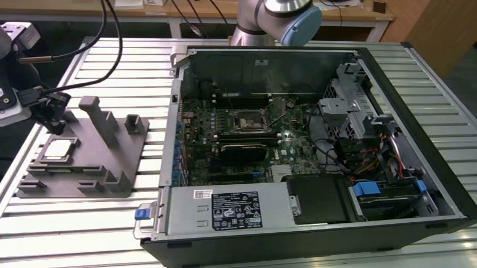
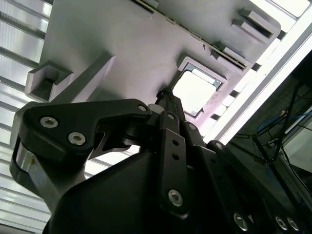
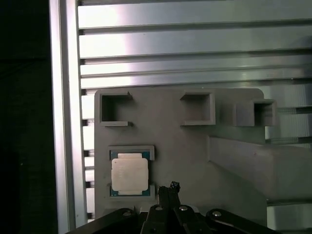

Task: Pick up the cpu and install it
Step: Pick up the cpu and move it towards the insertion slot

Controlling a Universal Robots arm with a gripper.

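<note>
The cpu [image 1: 60,148], a small square chip with a silvery top, lies flat in a recess of the grey tray [image 1: 123,159] at the exterior view's left. It also shows in the first wrist view as the cpu [image 3: 129,174] and in the second wrist view as a bright square cpu [image 2: 195,91]. My gripper [image 1: 51,114] hangs just above the tray, beside the chip and a little behind it. Its black fingers [image 3: 170,189] stand together with nothing between them, apart from the chip. The motherboard's black-framed socket [image 1: 246,121] sits inside the open computer case [image 1: 313,134].
Upright posts [image 1: 97,120] rise from the tray close to my gripper. The tray and case rest on a slatted metal table [image 1: 82,218]. Cables [image 1: 82,50] trail over the table behind the tray. The arm's base [image 1: 276,19] stands behind the case.
</note>
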